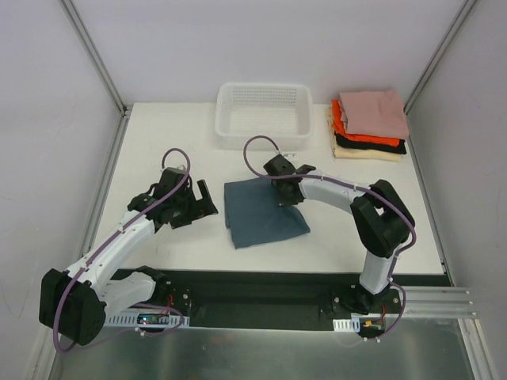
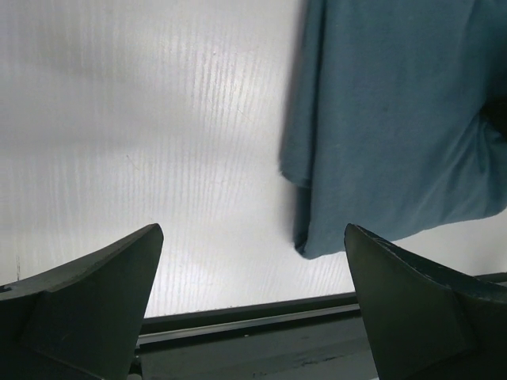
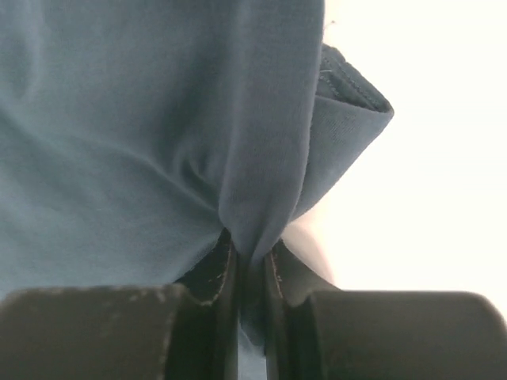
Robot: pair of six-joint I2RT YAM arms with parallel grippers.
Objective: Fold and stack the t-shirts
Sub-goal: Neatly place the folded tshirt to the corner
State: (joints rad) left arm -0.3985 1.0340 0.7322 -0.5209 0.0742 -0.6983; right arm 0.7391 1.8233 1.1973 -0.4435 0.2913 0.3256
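L fingers (image 2: 95,293) wide apart, empty | R fingers (image 3: 207,277) pinch blue-grey shirt (image 1: 257,218) fold, fold's tip hidden betw them

1 camera looks down from above; 2 wrist cameras closely share the blue-grey shirt (image 1: 261,218).

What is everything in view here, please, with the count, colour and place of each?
blue-grey t-shirt: one, slate blue-grey, table centre, partly folded
folded t-shirt stack: four, pink on top, then orange-red, black and cream, far right corner
basket: one, white mesh, far centre of table
table: one, white
left gripper: one, black, open, over bare table left of the shirt
right gripper: one, black, shut on a pinch of the shirt's right edge
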